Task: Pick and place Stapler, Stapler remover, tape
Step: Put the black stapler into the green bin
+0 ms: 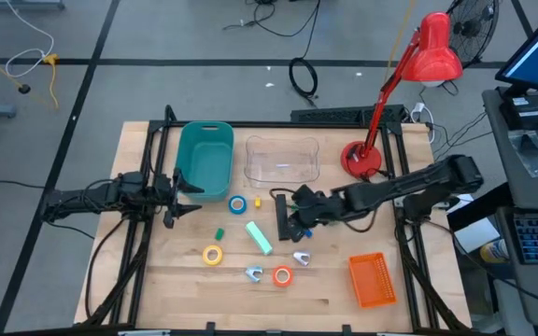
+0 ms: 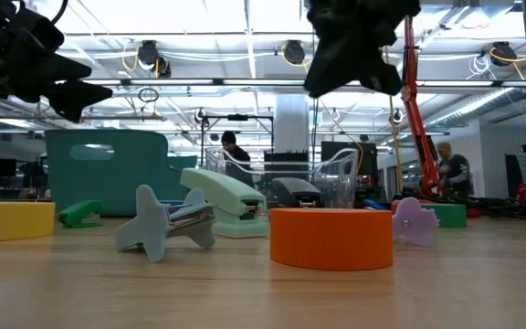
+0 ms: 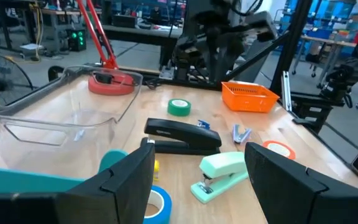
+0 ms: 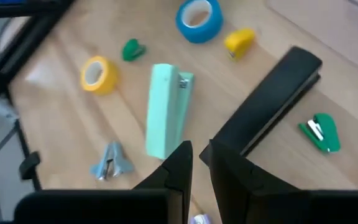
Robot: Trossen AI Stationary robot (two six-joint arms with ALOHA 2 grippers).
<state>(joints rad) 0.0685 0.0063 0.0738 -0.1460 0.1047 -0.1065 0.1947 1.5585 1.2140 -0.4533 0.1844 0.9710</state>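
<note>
Orange tape (image 2: 331, 237): nearest the low camera, flat on the wooden table (image 1: 176, 289).
Blue-grey staple remover (image 2: 165, 220): just beside the orange roll.
Mint stapler (image 1: 259, 237): mid-table, between yellow tape (image 1: 213, 255) and the black stapler (image 1: 280, 217).
Blue tape (image 1: 238, 203): near the teal bin (image 1: 205, 160).
Green tape (image 3: 179, 107): beyond the black stapler.
Right gripper (image 4: 201, 163): above the black stapler, fingers nearly pressed together, holding nothing.
Left gripper (image 1: 187, 198): beside the teal bin, fingers spread wide, empty.
Orange basket (image 1: 373, 280): near the table's right front.
</note>
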